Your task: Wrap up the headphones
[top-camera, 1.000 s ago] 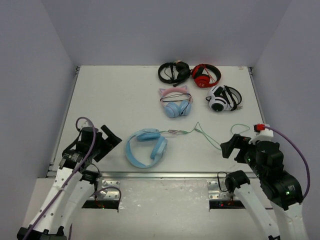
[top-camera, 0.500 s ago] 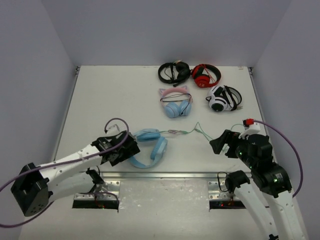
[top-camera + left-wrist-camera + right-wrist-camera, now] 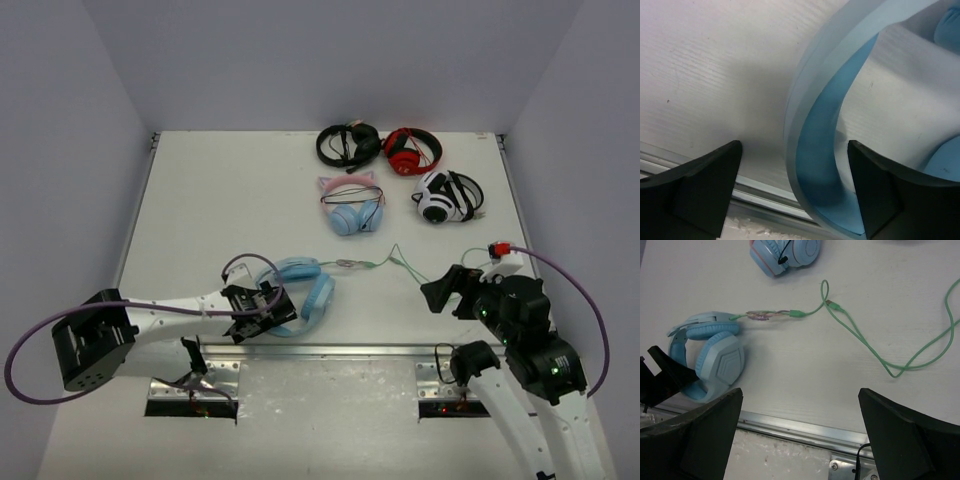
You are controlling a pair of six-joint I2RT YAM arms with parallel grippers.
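Jaws of my left gripper stand wide and straddle the near bend of the plain blue headband. In the left wrist view the band rises between the two black fingers, with bare table showing beside the left-hand one, so I read nothing as clamped. That band belongs to the light blue over-ear headphones, which lie flat on the white table close to its front edge, left of centre, just beyond the metal rail. Their round padded cups sit on the right side of the band.

From the far cup the thin green cable runs right across the table, makes a small loop, then sweeps in a long double strand toward the right edge.

My right gripper hovers over the near right of the table, spread wide with nothing between its fingers; the cable lies below it, untouched.

Farther back I see a pink-and-blue cat-ear pair, a white-and-black pair, a black pair and a red pair, all well apart from both arms.
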